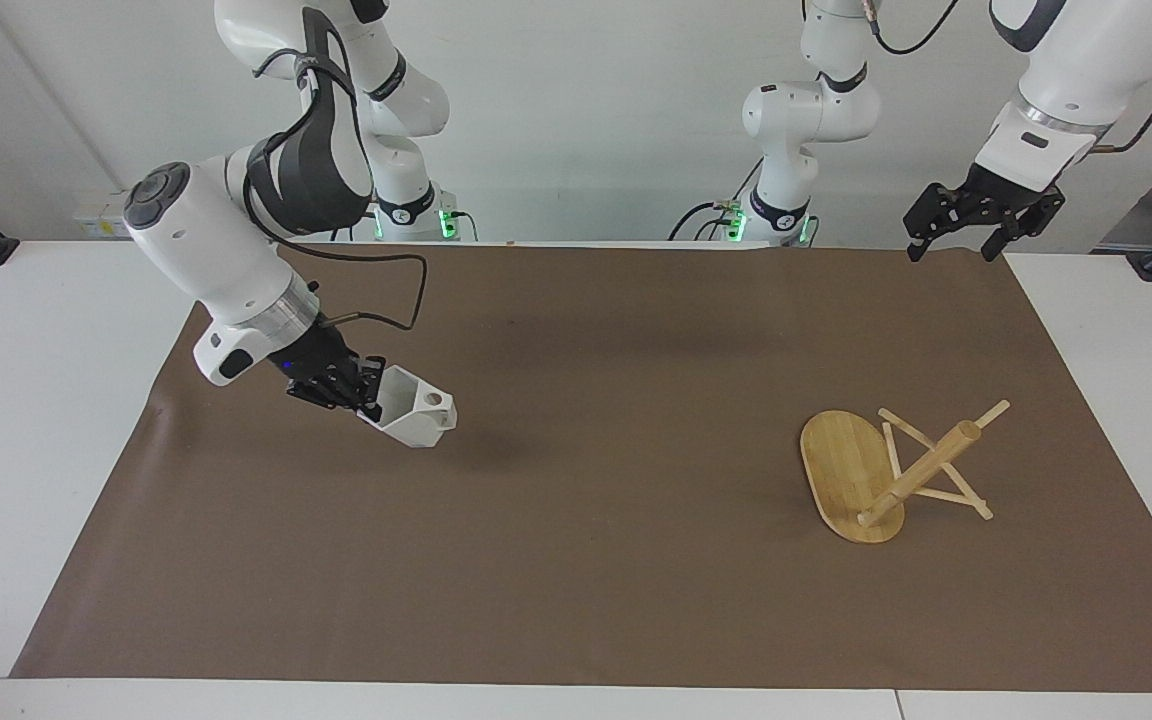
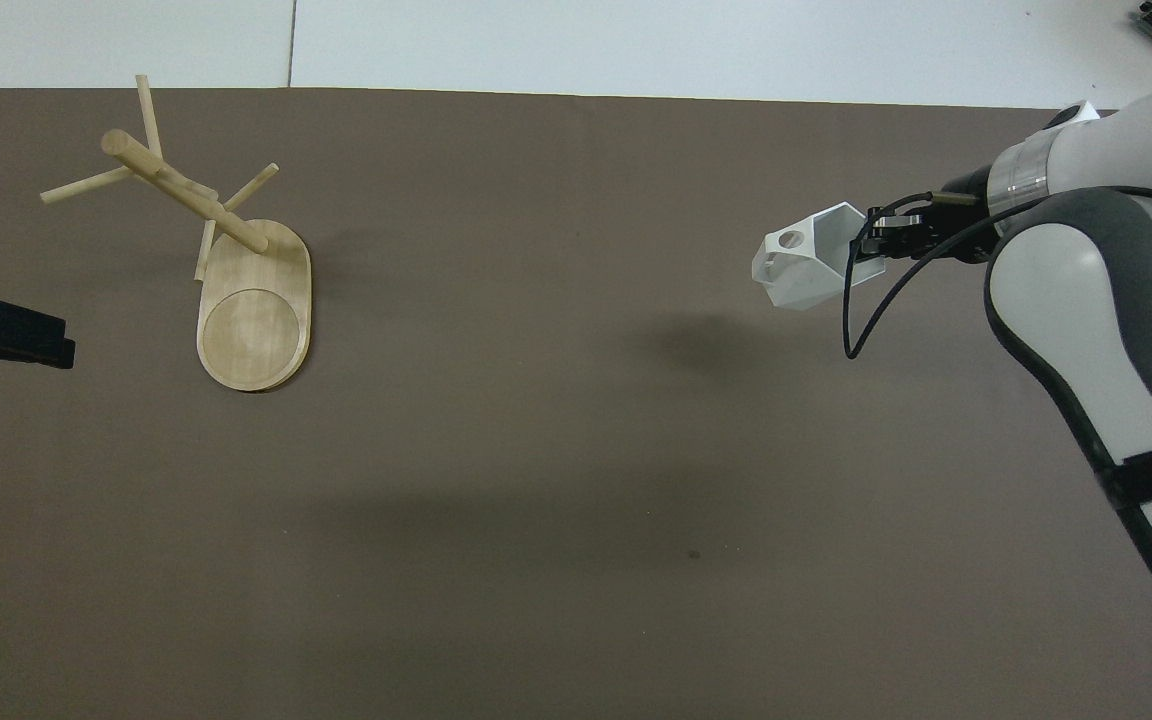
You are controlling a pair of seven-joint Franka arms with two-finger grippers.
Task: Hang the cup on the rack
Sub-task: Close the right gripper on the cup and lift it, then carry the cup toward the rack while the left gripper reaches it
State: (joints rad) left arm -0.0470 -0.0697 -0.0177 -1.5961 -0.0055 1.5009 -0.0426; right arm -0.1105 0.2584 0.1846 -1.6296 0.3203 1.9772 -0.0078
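Note:
The white faceted cup (image 1: 414, 414) (image 2: 804, 266) hangs tilted above the brown mat, casting a shadow on it. Its pierced handle points toward the table's middle. My right gripper (image 1: 364, 392) (image 2: 874, 244) is shut on the cup's rim wall. It is over the mat toward the right arm's end. The bamboo rack (image 1: 851, 470) (image 2: 254, 310) sits at the left arm's end. It stands upright on its flat base, with its pegs up off the mat. My left gripper (image 1: 951, 245) (image 2: 6, 335) waits open in the air over the mat's corner by its own base.
The brown mat (image 1: 596, 560) covers most of the white table (image 1: 26, 420). Nothing else lies between the cup and the rack.

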